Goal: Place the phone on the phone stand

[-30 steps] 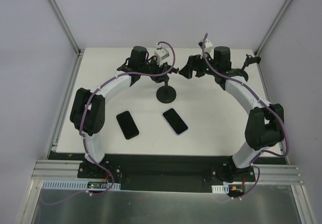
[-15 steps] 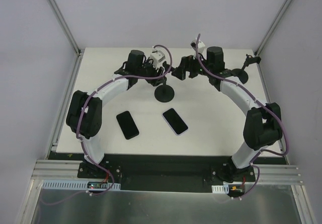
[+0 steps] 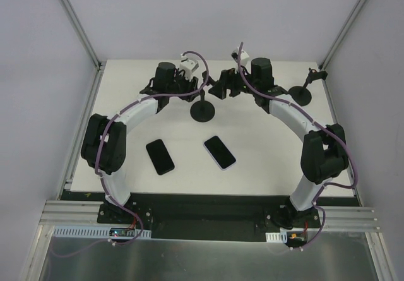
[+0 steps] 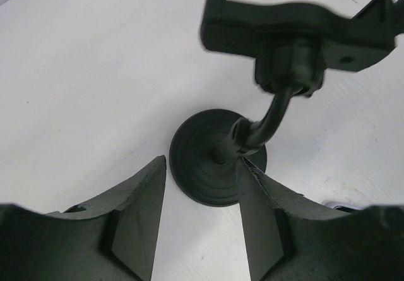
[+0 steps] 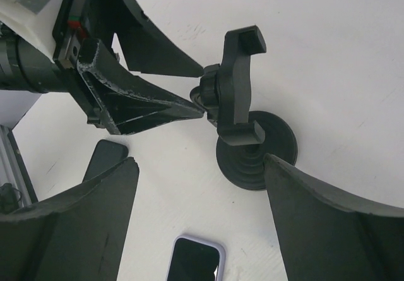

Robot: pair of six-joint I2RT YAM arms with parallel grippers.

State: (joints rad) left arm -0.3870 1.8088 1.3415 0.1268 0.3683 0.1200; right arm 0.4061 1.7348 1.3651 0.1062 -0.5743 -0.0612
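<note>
The black phone stand (image 3: pixel 203 110) is upright at the back middle of the table, shown in the left wrist view by its round base (image 4: pixel 208 167), bent stem and cradle (image 4: pixel 297 25). My left gripper (image 3: pixel 201 91) (image 4: pixel 202 162) is open. Its fingertips (image 5: pixel 189 107) flank the joint behind the cradle (image 5: pixel 240 85), one tip against the stem. My right gripper (image 3: pixel 219 86) (image 5: pixel 201 162) is open above the table, facing the cradle. A lavender-cased phone (image 3: pixel 219 152) (image 5: pixel 196 259) and a black phone (image 3: pixel 160 156) (image 5: pixel 104 158) lie flat, nearer the arm bases.
A second black stand (image 3: pixel 300 93) is at the back right near the table edge. White walls and metal frame posts close in the table (image 3: pixel 265 161) on three sides.
Both grippers have shifted left and a little back. The phone stand has moved back-left with them. The right jaws have narrowed slightly; the phones have not moved.
</note>
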